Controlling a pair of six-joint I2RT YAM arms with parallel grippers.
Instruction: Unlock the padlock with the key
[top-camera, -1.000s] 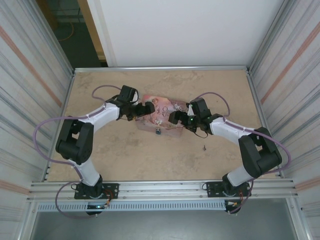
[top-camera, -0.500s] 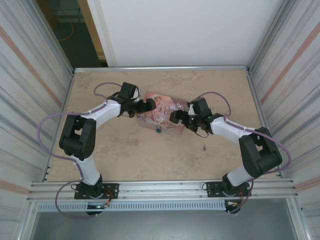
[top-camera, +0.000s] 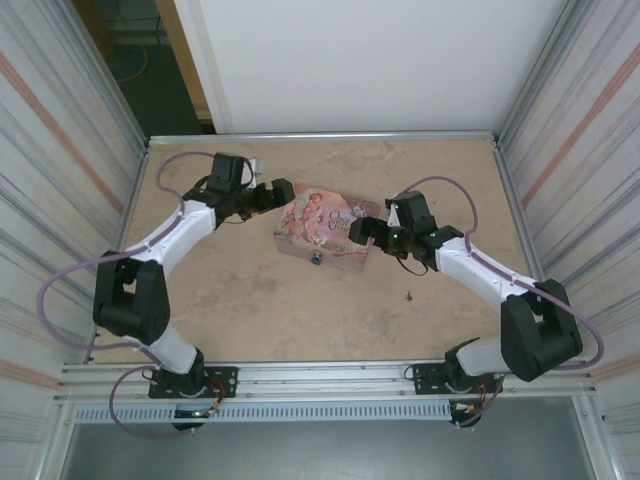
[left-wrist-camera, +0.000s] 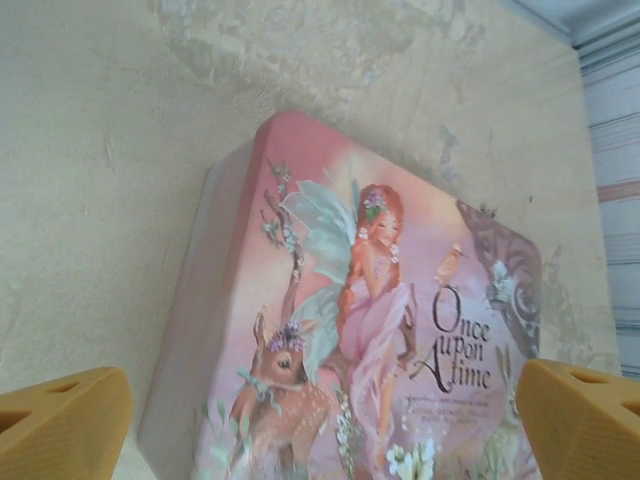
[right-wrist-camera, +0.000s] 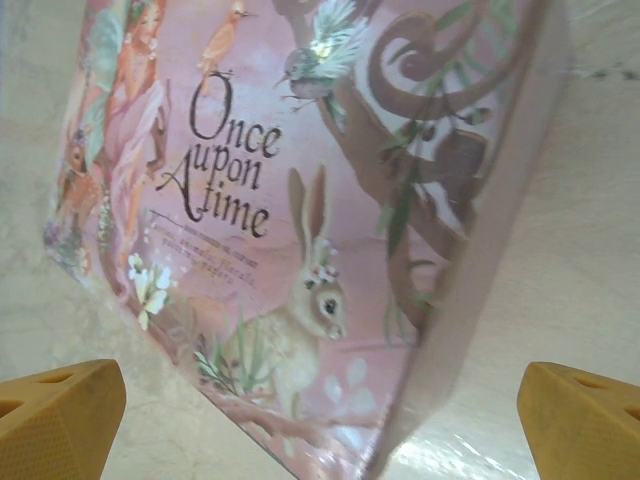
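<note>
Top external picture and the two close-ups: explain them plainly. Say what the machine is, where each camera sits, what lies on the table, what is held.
From above you see two robot arms, the left arm and right arm, bolted at the table's near edge. The close-ups come from cameras on their wrists; the yellow tips are the left fingers and right fingers, open, holding nothing. Between them lies a pink tin, a small blue padlock at its near side. The dark speck lying apart is probably the key.

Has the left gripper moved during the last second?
Yes. The left gripper drew back from the pink tin, toward the table's far rail and leftward.
</note>
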